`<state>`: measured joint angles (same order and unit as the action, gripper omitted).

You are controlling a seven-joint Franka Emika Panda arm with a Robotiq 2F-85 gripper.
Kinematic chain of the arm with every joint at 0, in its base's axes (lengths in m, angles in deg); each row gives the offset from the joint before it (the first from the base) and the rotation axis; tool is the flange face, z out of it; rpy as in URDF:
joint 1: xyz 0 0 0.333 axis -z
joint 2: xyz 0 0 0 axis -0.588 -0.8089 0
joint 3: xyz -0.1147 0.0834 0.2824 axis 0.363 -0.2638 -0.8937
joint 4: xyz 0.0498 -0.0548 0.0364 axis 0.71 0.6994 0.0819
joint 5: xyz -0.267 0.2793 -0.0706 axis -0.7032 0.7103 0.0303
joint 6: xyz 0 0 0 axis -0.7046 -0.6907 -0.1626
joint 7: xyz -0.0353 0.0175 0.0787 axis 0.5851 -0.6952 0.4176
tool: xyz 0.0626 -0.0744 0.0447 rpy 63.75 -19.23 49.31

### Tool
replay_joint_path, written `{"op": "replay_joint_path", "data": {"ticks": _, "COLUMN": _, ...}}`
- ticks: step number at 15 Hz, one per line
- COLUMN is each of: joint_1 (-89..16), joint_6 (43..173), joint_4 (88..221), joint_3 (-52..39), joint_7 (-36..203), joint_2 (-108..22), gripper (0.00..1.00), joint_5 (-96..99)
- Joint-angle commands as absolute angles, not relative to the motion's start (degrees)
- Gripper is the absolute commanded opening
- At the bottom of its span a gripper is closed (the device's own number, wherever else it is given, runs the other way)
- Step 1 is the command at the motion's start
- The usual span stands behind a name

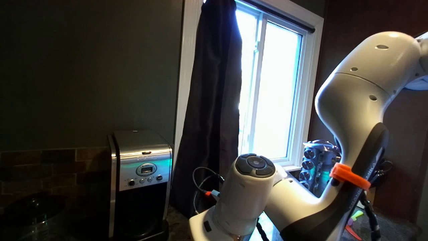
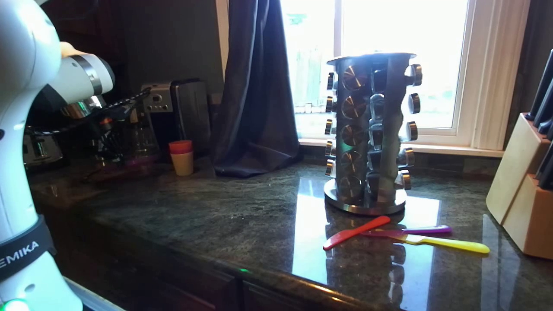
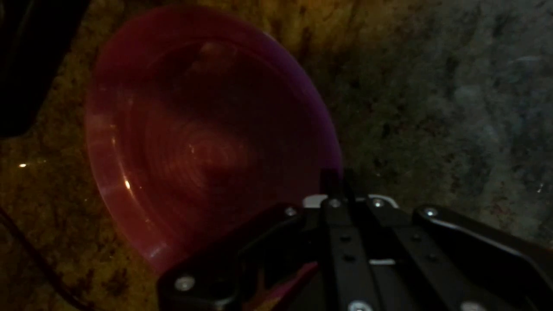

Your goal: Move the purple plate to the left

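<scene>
The purple plate (image 3: 207,151) fills the left and middle of the wrist view, lit reddish in the dark. My gripper (image 3: 338,178) is at the plate's right rim in that view. Its fingers are close together, one over the inside of the plate and one outside, with the rim between them. In an exterior view the gripper (image 2: 109,147) is a dark shape low over the far left counter, and a dim purple streak of the plate (image 2: 140,160) shows beside it. In an exterior view the gripper and plate are out of frame.
An orange cup (image 2: 180,145) sits in a yellow cup (image 2: 182,164) near the coffee maker (image 2: 177,108). A spice rack (image 2: 371,134), several coloured knives (image 2: 449,244) and a knife block (image 2: 522,185) stand farther right. A dark cord (image 3: 34,259) lies near the plate.
</scene>
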<state>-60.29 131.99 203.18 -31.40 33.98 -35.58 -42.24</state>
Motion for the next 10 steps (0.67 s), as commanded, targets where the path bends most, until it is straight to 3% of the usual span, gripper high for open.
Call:
{"op": "replay_joint_path", "data": {"ticks": 1, "joint_1": -60.32, "joint_6": 138.29, "joint_4": 199.73, "joint_3": -28.26, "joint_7": 35.67, "joint_2": -40.99, "gripper": 0.01, "joint_5": -51.28}}
{"op": "replay_joint_path", "data": {"ticks": 10, "joint_1": -60.37, "joint_6": 149.18, "joint_4": 192.46, "joint_3": -23.23, "joint_7": 32.84, "joint_2": -51.78, "gripper": 0.01, "joint_5": -58.21}}
